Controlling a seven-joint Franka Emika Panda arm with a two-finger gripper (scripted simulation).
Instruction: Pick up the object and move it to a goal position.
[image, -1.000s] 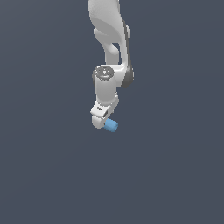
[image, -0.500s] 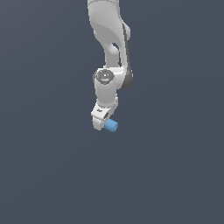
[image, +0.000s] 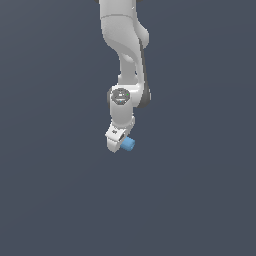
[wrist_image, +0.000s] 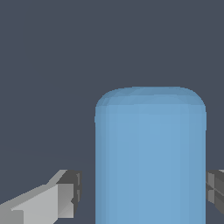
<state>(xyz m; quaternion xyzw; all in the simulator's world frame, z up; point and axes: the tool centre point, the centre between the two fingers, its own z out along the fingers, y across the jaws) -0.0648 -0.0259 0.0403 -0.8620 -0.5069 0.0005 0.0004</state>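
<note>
Exterior view: arm (image: 125, 55) comes down from the top edge, near the middle. Gripper (image: 118, 145) sits at its lower end. The object (image: 129, 144) lies just beside the gripper, on the exterior view's right, touching it and sticking out sideways.

Wrist view: the object (wrist_image: 150, 157) stands between the two fingers (wrist_image: 65, 197). One finger is close beside it with a narrow gap; the other meets its opposite edge.

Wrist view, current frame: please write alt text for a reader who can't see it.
A light-blue cylinder fills the middle of the frame between the gripper's two grey fingertips, one on each side. A small gap shows at one fingertip, while the other sits right at the cylinder's edge. Behind is only plain dark grey-blue background.
</note>
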